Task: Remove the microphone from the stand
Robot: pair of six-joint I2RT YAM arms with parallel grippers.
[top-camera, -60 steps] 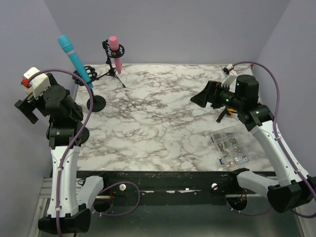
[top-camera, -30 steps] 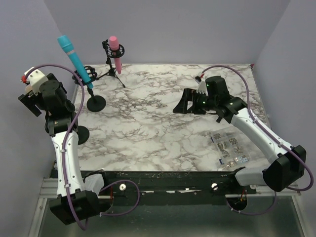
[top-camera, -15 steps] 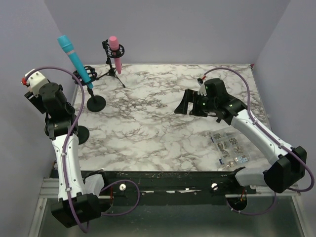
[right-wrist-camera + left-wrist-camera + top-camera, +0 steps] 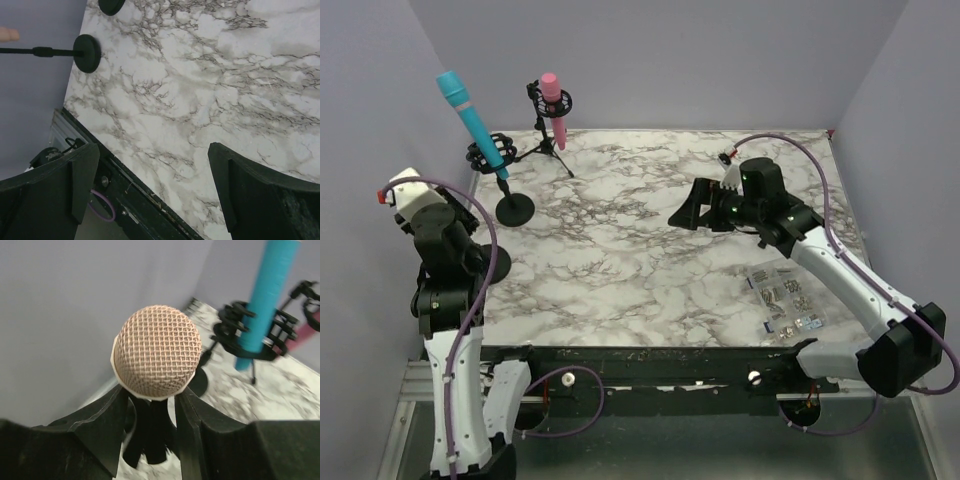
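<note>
A microphone with a rose-gold mesh head point(image 4: 156, 351) fills the left wrist view, its black body running down into the stand's clip point(image 4: 150, 435). My left gripper point(image 4: 152, 390) is closing on that body just under the head, one finger on each side. From above, the left wrist point(image 4: 445, 240) covers the microphone, and only the stand's round base point(image 4: 490, 270) shows at the table's left edge. That base point(image 4: 86, 53) and its rod also show in the right wrist view. My right gripper point(image 4: 692, 212) hovers open over the table's middle, holding nothing point(image 4: 151, 147).
A teal microphone point(image 4: 470, 115) leans in a shock mount on a round-based stand point(image 4: 514, 208) at the back left. A pink microphone point(image 4: 554, 105) sits on a small tripod behind it. A clear box of small parts point(image 4: 785, 298) lies at the front right.
My left arm has come down and in over the near-left stand, and its jaws have closed in on the microphone. The right arm has barely shifted over the last second.
</note>
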